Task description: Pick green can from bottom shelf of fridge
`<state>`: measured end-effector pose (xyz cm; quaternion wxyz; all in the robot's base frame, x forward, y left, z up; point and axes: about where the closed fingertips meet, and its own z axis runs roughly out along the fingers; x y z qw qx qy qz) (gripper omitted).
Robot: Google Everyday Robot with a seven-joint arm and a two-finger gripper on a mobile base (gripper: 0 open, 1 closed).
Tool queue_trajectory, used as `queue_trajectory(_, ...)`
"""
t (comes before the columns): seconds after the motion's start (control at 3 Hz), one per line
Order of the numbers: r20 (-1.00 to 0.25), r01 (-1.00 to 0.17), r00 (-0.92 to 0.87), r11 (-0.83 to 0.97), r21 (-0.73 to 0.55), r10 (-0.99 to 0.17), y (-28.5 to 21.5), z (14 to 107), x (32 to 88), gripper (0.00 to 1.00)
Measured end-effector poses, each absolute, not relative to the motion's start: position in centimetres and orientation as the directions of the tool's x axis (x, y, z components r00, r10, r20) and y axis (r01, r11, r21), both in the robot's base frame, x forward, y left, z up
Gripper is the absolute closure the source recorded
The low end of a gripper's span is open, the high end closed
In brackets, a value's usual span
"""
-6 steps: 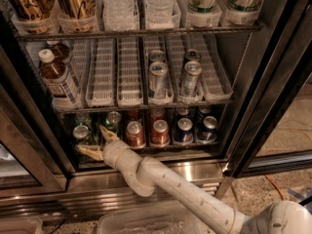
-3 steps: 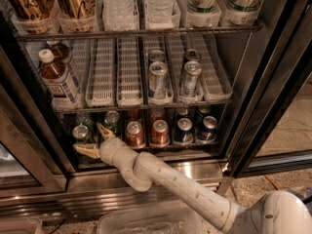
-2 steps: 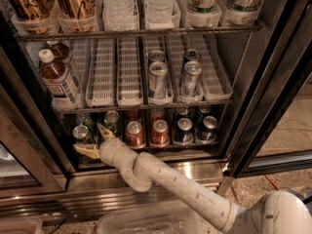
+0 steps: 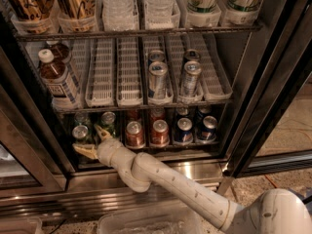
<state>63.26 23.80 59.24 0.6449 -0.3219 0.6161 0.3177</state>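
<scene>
- Your tool [image 4: 85, 136], the tan two-finger end of the white jointed arm [image 4: 175, 185], is reaching into the left end of the lowest dark wire rack, the bottom shelf [image 4: 195, 145], inside the large black-framed drinks fridge [image 4: 256, 77].
- Its fingers are standing spread apart, released. One is lying low along the shelf's front edge, and the other is angling up between the two green lanes.
- The short green aluminium can [image 4: 79, 132] with a silver lid is sitting upright at the front of the leftmost lane, between those spread fingers. You cannot tell whether either finger is touching it.
- A second green can [image 4: 108, 120] is standing just to its right, slightly further back.
- The same shelf is holding red-brown cans [image 4: 134, 133] in the middle and dark blue cans [image 4: 184, 129] toward the right, with more cans showing behind them.
- The white-laned rack [image 4: 105, 77] above is carrying tall silver cans [image 4: 157, 78] in two lanes, and a brown bottle with a white cap [image 4: 56, 76] at its left end.
- A clear plastic bin [image 4: 146, 222] is sitting below the arm at the bottom edge of the view.
</scene>
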Motion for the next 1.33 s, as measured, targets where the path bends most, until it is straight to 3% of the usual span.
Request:
queue_trajectory(0.67, -0.999, -0.806, 0.039, 0.591, -0.024, 0.013, 23.8, 59.2, 63.3, 0.88)
queue_trajectory(1.0, -0.999, -0.807, 0.040, 0.591, -0.024, 0.013, 23.8, 59.3, 63.2, 1.00)
queue_trajectory(1.33, -0.997, -0.809, 0.068, 0.586, -0.041, 0.025, 23.5, 60.3, 62.5, 1.00)
